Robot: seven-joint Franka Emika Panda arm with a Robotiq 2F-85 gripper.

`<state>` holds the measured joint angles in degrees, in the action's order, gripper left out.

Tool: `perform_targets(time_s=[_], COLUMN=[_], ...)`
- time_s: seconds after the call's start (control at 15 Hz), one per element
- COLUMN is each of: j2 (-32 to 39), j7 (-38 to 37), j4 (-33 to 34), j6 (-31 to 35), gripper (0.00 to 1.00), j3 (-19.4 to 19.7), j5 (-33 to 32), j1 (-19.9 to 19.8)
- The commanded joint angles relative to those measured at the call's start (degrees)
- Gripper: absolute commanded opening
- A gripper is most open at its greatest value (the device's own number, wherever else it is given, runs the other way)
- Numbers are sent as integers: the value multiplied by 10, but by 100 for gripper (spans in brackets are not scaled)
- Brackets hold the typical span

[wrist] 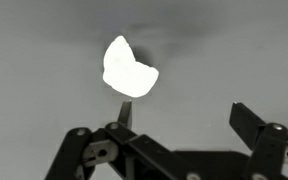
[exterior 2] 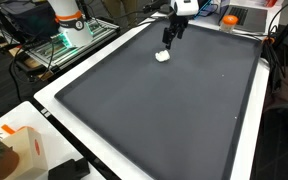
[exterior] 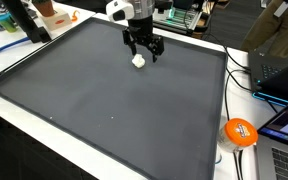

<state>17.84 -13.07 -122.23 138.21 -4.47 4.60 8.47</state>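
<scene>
1. Fingers [wrist: 242, 120]: spread wide apart, gripping nothing. In the wrist view the gap between them shows only bare mat.
2. White lump [wrist: 129, 68]: a small, irregular, crumpled-looking piece lying on the dark mat [exterior: 104, 105]. It sits just ahead of one fingertip and well apart from the other finger, so it is off to one side of the gap rather than centred in it.
3. Contact: none; in the wrist view the near fingertip only lines up with the lump's lower edge. They do not touch and only look close in the line of sight.
4. In both exterior views the fingers point down at the mat, with the lump [exterior: 138, 60] [exterior 2: 162, 56] just below their tips.
5. Mat covers most of the white bench [exterior 2: 46, 97].
6. Orange-lidded jar [exterior: 239, 131]: on the bench off the mat's edge, well apart from the fingers.
</scene>
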Motion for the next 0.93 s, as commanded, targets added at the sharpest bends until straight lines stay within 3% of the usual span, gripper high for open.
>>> perform_targets(time_s=[0.0,0.13,0.2,0.47,0.87], j2=[-45,-68,-27,-51,-80], j7=[-82,-91,-76,-85,-87], j4=[-95,-138,-82,-118,-183], j6=[103,157,123,153,253], gripper=[100,100,100,100,100], j3=[26,26,19,23,30], j5=[-64,-62,-55,-62,-57], j1=[24,18,15,15,10])
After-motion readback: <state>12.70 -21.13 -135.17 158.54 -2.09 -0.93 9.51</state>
